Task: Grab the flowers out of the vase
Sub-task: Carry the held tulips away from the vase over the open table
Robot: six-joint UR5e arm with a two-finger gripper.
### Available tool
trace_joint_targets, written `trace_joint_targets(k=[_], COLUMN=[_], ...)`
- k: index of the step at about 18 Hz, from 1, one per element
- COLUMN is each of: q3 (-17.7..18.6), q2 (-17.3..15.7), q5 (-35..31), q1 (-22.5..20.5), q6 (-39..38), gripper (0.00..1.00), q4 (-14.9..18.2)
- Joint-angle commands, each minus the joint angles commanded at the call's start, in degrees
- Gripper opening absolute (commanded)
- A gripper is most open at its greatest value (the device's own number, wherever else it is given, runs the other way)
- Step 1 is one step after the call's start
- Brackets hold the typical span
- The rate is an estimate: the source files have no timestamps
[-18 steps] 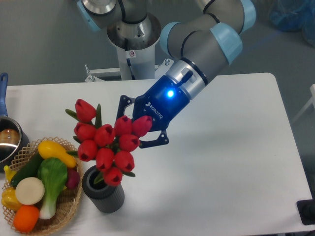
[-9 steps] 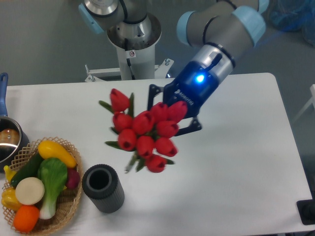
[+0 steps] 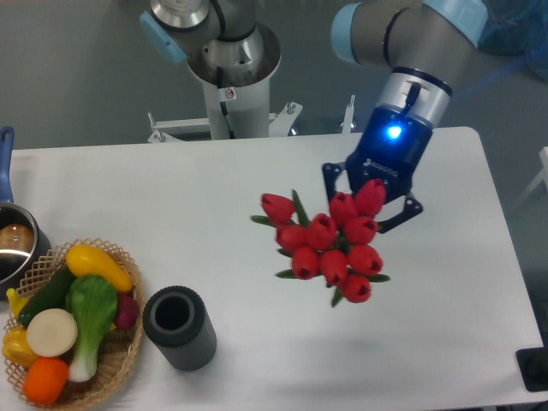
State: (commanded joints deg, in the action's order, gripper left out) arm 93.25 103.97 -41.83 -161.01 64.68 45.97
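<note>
The flowers (image 3: 328,244), a bunch of red tulip buds with short green stems, hang in the air over the middle right of the table. My gripper (image 3: 370,204) is shut on the bunch from behind, its fingertips partly hidden by the buds. The vase (image 3: 179,328), a dark grey ribbed cylinder, stands upright at the front left with its opening bare, well to the left of the flowers.
A wicker basket (image 3: 120,360) of vegetables sits at the front left corner, beside the vase. A metal pot (image 3: 15,244) with a blue handle is at the left edge. The robot base (image 3: 229,68) stands behind the table.
My gripper has lifted the flowers out of the vase and carried them to the right, over the middle right of the table. The vase has stayed in place.
</note>
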Motion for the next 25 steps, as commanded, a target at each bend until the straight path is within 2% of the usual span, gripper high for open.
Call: trace_joint_targets(k=[4,8,12,15,19,25], q3=[-0.6,-2.1,-4.4,-4.5,-4.4,-6.0], q2=[0.6,1.9,3.6,4.0,4.7,5.5], q5=[-2.0,-11.9,-19.2,-23.8,-31.6,-37.7], q1=[-2.6,-3.2,-2.6,-2.3,0.3,0.5], q6=[2.5,4.5,6.2,7.3,7.5,9.4], gripper=[0.00,0.00,0.00,0.02,0.04,0.04], q4=[0.3,2.8,3.6,3.6,3.9,8.1])
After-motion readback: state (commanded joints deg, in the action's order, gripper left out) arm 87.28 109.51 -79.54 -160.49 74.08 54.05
